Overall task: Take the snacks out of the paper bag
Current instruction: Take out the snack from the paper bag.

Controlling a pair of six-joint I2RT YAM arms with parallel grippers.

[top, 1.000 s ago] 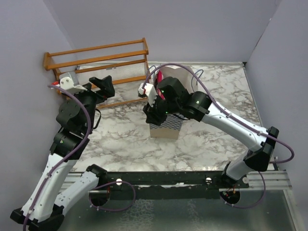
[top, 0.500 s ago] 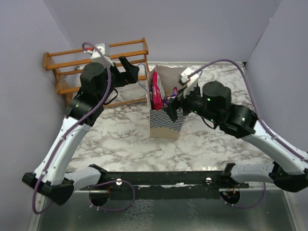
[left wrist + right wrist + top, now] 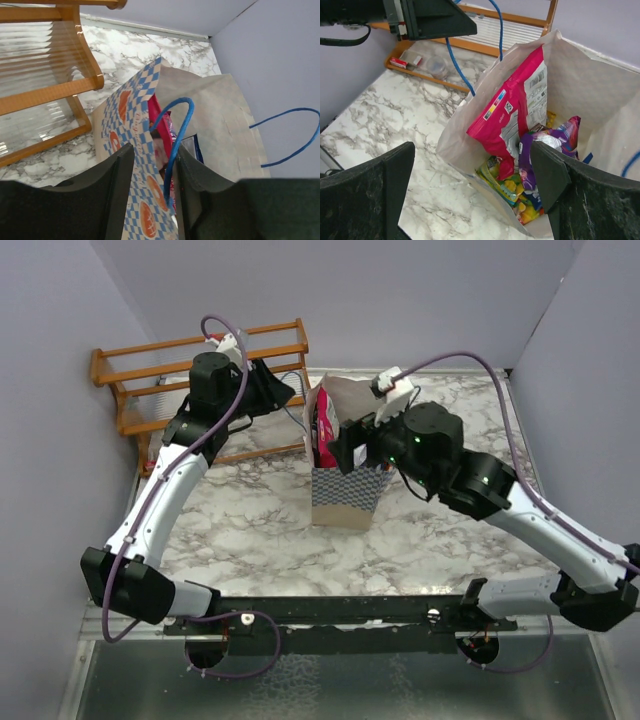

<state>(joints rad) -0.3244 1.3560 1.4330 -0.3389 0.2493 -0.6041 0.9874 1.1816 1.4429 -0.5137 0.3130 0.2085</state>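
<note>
The paper bag (image 3: 345, 502) stands upright mid-table, its mouth open. Inside it lean a magenta-pink packet (image 3: 512, 115) and a dark purple packet (image 3: 545, 152), with yellow and green candy packs (image 3: 507, 182) below them. My right gripper (image 3: 472, 155) hovers open over the bag's mouth, its wide jaws touching nothing. My left gripper (image 3: 155, 150) is at the bag's left rim, with jaws half closed astride a blue cord handle (image 3: 175, 135). The cord lies against the right finger, and a gap still shows on the other side. From above, the left gripper (image 3: 280, 395) is left of the pink packet (image 3: 325, 430).
A wooden rack (image 3: 200, 360) stands at the back left, close behind the left gripper, with small items on its lowest shelf (image 3: 400, 62). The bag's other blue handle (image 3: 295, 135) sticks out to the far side. Lilac walls enclose the marble table (image 3: 250, 520).
The left arm swung from beside the rack over to the bag's handle, and its jaws narrowed. The right gripper opened wide and shifted from the bag's left side to above its mouth.
</note>
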